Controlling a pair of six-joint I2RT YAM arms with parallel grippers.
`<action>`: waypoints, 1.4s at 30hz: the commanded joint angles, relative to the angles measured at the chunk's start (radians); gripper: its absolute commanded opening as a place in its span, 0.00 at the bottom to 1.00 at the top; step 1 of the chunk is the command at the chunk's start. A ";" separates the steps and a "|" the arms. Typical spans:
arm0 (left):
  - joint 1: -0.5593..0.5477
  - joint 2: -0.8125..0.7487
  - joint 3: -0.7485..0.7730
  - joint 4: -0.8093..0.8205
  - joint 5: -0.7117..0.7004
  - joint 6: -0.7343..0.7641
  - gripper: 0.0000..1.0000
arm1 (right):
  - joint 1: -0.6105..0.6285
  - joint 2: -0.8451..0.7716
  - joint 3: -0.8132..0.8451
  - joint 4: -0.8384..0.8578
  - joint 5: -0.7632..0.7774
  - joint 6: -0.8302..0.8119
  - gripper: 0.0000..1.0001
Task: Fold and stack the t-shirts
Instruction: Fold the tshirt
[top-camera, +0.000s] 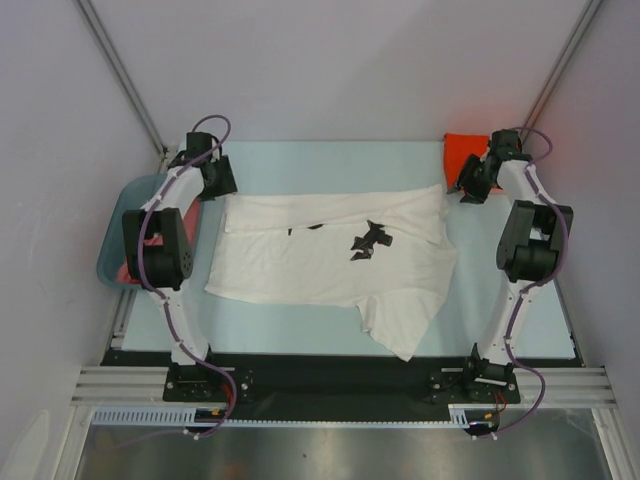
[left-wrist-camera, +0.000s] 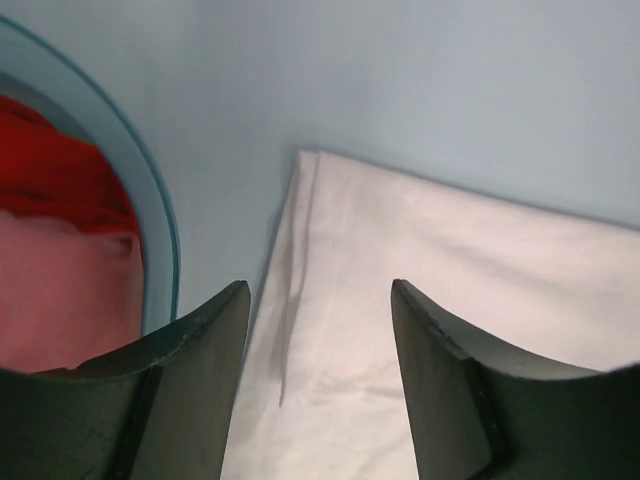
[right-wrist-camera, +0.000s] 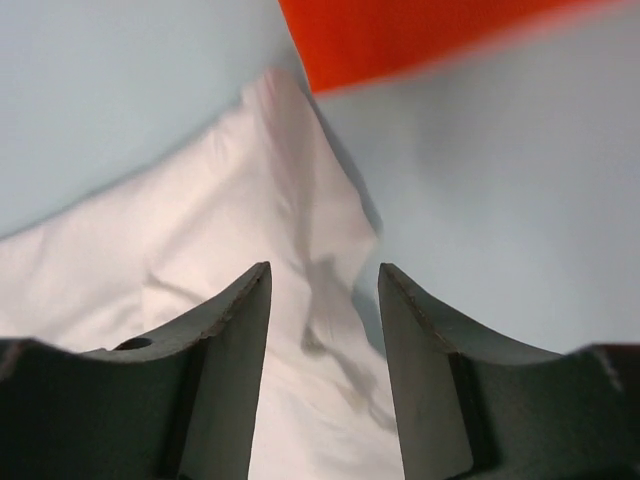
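A large white t-shirt (top-camera: 330, 255) with small black prints lies spread across the middle of the table, its far edge folded over. My left gripper (top-camera: 218, 180) hangs open just above the shirt's far left corner (left-wrist-camera: 330, 260), nothing between its fingers. My right gripper (top-camera: 470, 187) is open over the far right corner (right-wrist-camera: 290, 200), also holding nothing. A bright orange-red t-shirt (top-camera: 463, 152) lies at the far right, seen close in the right wrist view as orange-red cloth (right-wrist-camera: 400, 35). Red cloth (left-wrist-camera: 55, 175) and salmon-pink cloth (left-wrist-camera: 60, 290) lie in the basin.
A blue-grey plastic basin (top-camera: 115, 235) stands at the table's left edge beside the left arm; its rim (left-wrist-camera: 150, 190) is just left of the left fingers. White walls close in the back and sides. A black strip runs along the near edge.
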 joint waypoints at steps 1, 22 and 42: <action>-0.020 -0.137 -0.079 0.009 0.086 -0.040 0.64 | -0.021 -0.197 -0.174 -0.019 0.006 0.001 0.51; -0.259 -0.577 -0.578 0.043 0.281 -0.082 0.61 | -0.070 -0.460 -0.799 0.108 -0.071 0.082 0.55; -0.162 -0.685 -0.630 0.024 0.262 -0.154 0.54 | -0.183 -0.562 -0.932 0.050 0.084 0.174 0.09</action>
